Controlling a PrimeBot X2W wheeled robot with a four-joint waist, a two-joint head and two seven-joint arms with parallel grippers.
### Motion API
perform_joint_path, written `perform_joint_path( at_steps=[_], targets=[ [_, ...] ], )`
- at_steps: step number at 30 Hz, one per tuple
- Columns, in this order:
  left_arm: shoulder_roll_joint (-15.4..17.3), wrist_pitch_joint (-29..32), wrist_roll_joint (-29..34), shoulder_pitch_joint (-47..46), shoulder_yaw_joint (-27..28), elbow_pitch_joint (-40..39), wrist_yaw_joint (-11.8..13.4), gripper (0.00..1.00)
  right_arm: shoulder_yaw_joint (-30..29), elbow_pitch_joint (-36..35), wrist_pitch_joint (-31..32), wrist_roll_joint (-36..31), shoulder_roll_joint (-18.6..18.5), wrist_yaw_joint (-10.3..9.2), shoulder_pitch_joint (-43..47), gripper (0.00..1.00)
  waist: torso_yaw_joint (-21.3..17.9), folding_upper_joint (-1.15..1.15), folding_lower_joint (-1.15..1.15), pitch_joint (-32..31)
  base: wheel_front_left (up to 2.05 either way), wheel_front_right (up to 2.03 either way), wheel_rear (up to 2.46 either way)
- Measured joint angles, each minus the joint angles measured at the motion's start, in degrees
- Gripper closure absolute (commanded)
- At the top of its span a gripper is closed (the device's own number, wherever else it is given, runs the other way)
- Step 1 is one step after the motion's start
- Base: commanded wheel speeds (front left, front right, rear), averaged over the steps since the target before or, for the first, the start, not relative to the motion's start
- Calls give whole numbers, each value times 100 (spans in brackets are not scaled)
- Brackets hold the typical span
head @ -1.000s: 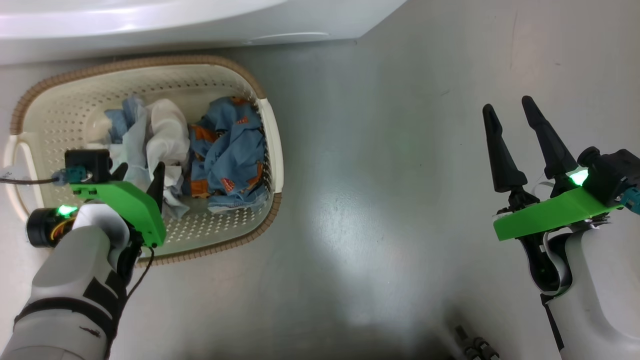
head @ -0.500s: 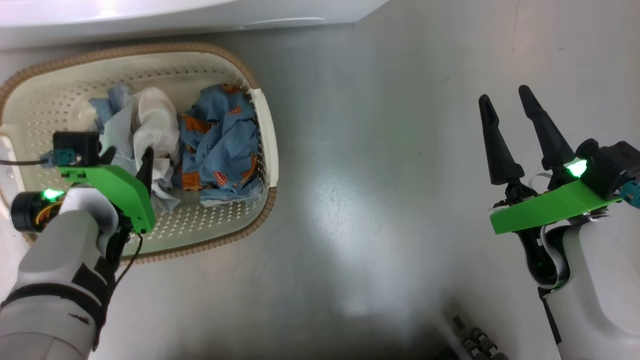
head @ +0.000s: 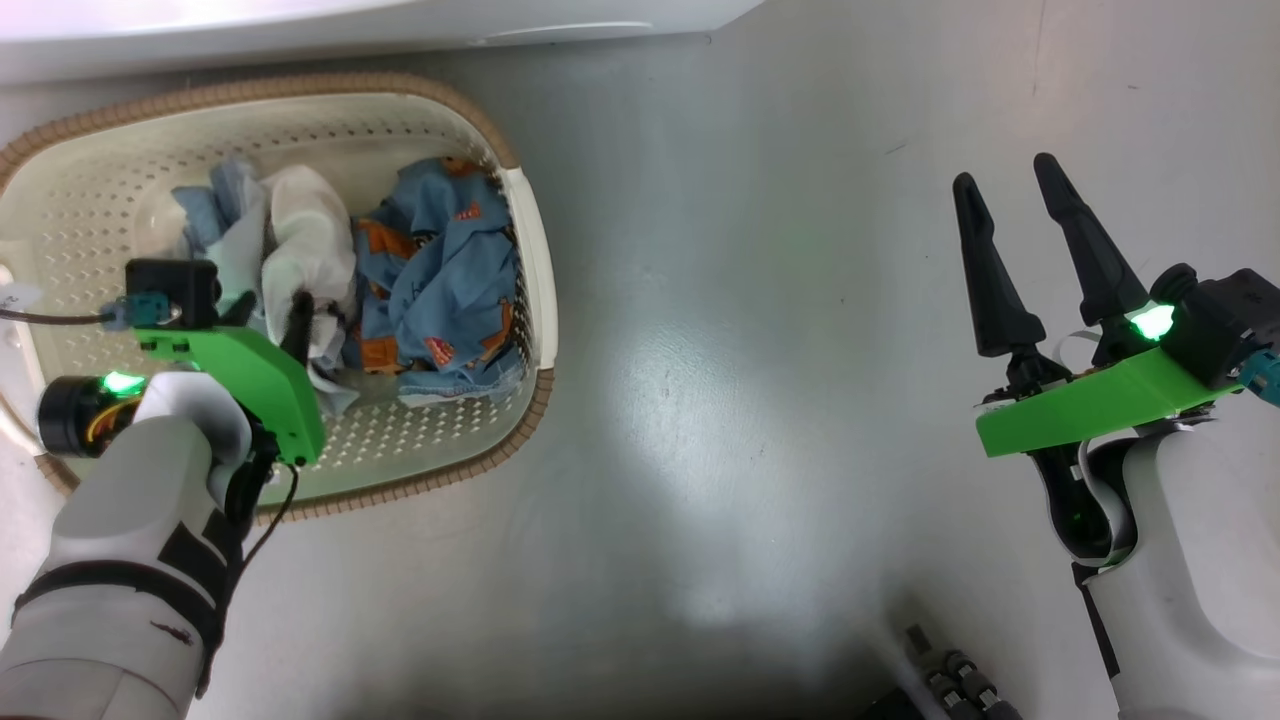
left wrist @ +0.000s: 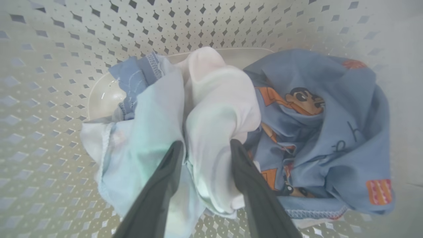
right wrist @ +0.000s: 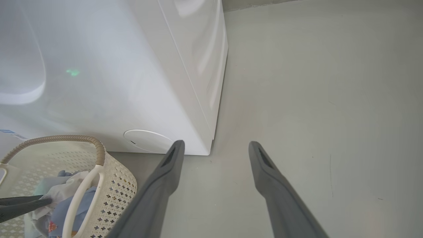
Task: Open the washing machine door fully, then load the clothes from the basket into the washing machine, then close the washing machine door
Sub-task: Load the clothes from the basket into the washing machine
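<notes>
White garment (left wrist: 214, 99) inside left gripper (left wrist: 206, 143), grip unclear; right gripper (head: 1003, 172) agape; basket (left wrist: 66, 49) walls around

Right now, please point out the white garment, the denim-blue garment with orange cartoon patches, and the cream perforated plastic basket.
white garment (left wrist: 218, 96), left wrist view, upper fold.
denim-blue garment (left wrist: 347, 109), left wrist view, plain blue cloth.
cream basket (head: 535, 260), head view, right-side handle.

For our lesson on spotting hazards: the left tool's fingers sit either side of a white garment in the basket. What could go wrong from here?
1. The left tool straddles only one fold of the white garment, so it may slip free on lifting.
2. The pale blue garment is bunched against it and might be dragged up, then drop outside the basket.
</notes>
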Motion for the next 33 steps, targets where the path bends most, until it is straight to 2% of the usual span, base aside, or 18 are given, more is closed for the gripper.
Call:
perform_joint_path(
  at_steps=[1,13,24,33],
  targets=[
    [-8,4,-15,-5,-18,0,-13,100,0,1,0,0,0,0,-1,0,-1,0,0,1,0,0,0],
    [-42,7,-385,-6,-167,-87,-30,100,-22,31,0,0,1,0,-5,0,23,0,0,-147,0,0,0],
    [7,-293,-781,404,-109,-503,-30,100,-42,191,-13,3,12,0,47,0,131,0,0,-721,0,0,0],
    [194,-294,-446,1253,719,-1513,-30,100,-74,370,-13,25,1,0,431,0,235,0,0,-1449,0,0,0]
  ],
)
